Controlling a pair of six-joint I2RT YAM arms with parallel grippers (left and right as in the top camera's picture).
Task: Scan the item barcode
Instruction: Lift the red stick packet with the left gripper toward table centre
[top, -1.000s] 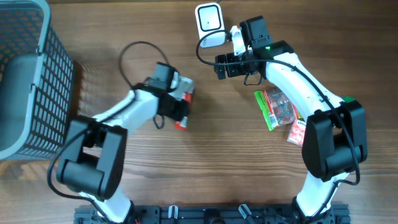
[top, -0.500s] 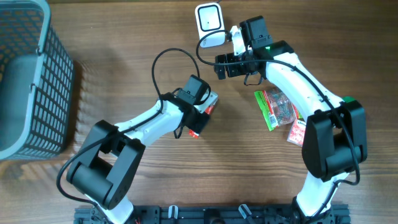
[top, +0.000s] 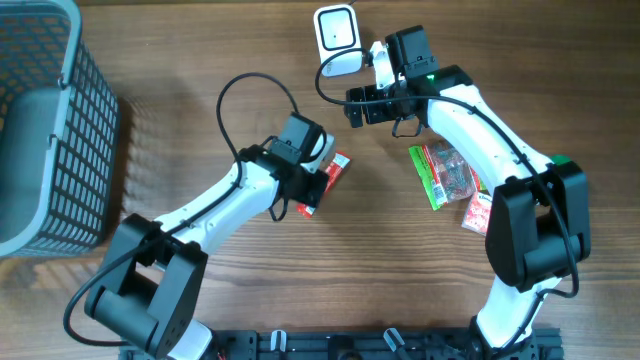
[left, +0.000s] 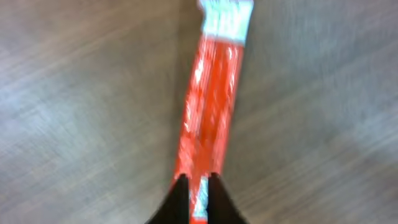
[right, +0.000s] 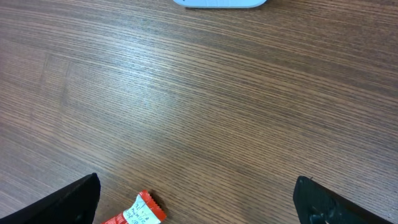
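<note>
A long red packet with white ends (left: 211, 106) is the item, lying near the table's middle (top: 326, 182). My left gripper (left: 198, 186) is shut just above its near end, the dark fingers (left: 180, 193) holding nothing. This view is blurred, but the packet rests on the wood. The white barcode scanner (top: 337, 32) stands at the back edge, and its base shows at the top of the right wrist view (right: 217, 2). My right gripper (right: 196, 186) hangs open just in front of the scanner, holding nothing. The packet's far end (right: 140, 213) peeks in below it.
A grey mesh basket (top: 45, 120) fills the far left. Green and red snack packs (top: 442, 172) and another packet (top: 478, 212) lie on the right beside the right arm. A black cable (top: 250, 85) loops behind the left arm.
The left arm swung right with the red packet toward the table's middle, then eased back slightly. Its jaws let go of the packet and closed above it. The right arm stayed still.
</note>
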